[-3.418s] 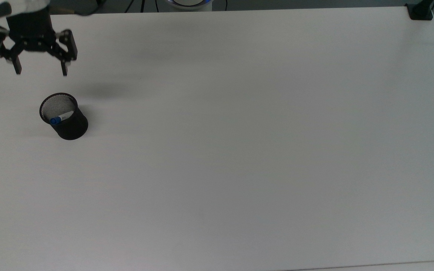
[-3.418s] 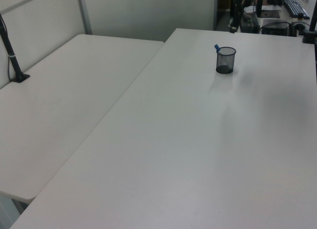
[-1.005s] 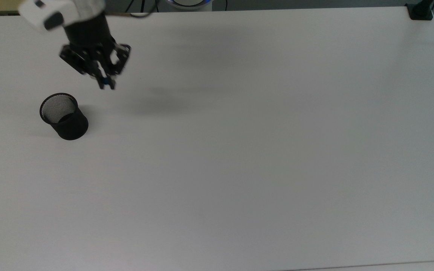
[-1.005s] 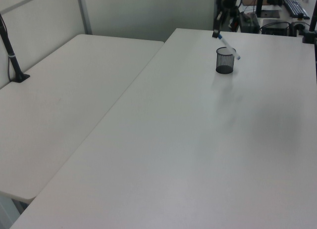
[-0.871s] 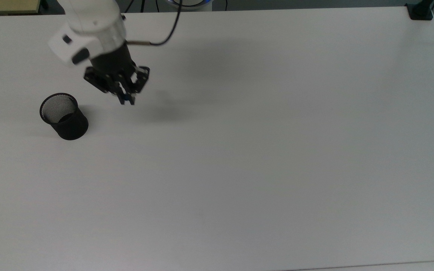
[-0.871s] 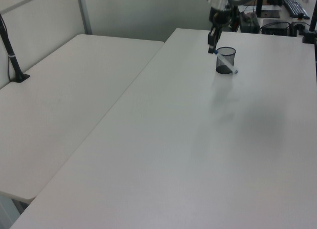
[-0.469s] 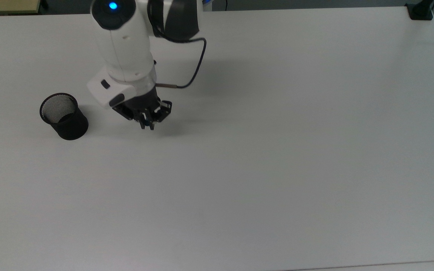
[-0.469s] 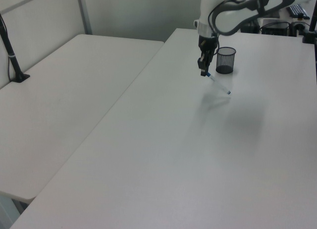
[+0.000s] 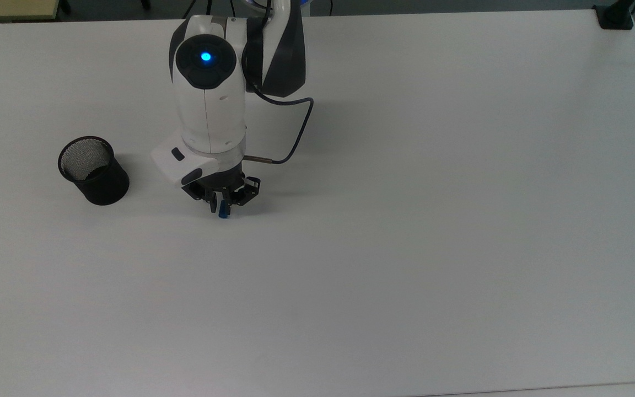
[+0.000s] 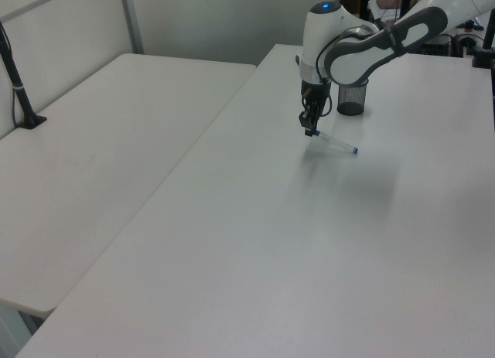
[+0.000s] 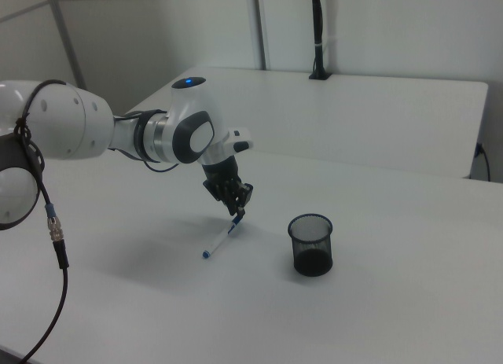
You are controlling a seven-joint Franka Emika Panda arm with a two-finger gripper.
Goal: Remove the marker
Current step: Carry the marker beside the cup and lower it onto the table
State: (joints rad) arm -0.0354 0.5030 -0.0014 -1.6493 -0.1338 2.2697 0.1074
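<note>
OK, current state:

cup: black mesh cup (image 9: 93,171) upright near the top view's left edge of the white table (image 9: 433,220); also seen in the left view (image 10: 350,99) and the right view (image 11: 311,244). Nothing sticks out of it.

arm: white arm (image 9: 210,94) reaches in from the far edge in the top view, wrist pointing down just to the top view's right of the cup, with a clear gap between them.

gripper: gripper (image 9: 222,208) has its fingers slightly open and widening, releasing the marker's cap end; also visible in the left view (image 10: 310,129) and the right view (image 11: 236,210).

marker: marker (image 10: 334,143) being released at its upper end, slanting down and away from the gripper toward the left view's right. In the right view the marker (image 11: 221,239) slants down to the right view's left, and its blue tail sits at or just above the table; contact cannot be told.

room: table bare across the centre, the top view's right and its near side. A black clamp (image 9: 615,16) sits at the far right corner in the top view.

change: 3.4 s ago the marker stood in the cup with the open gripper above it; 0.5 s ago the gripper already held the marker, nearer the cup. Now it is further to the top view's right and lower.
</note>
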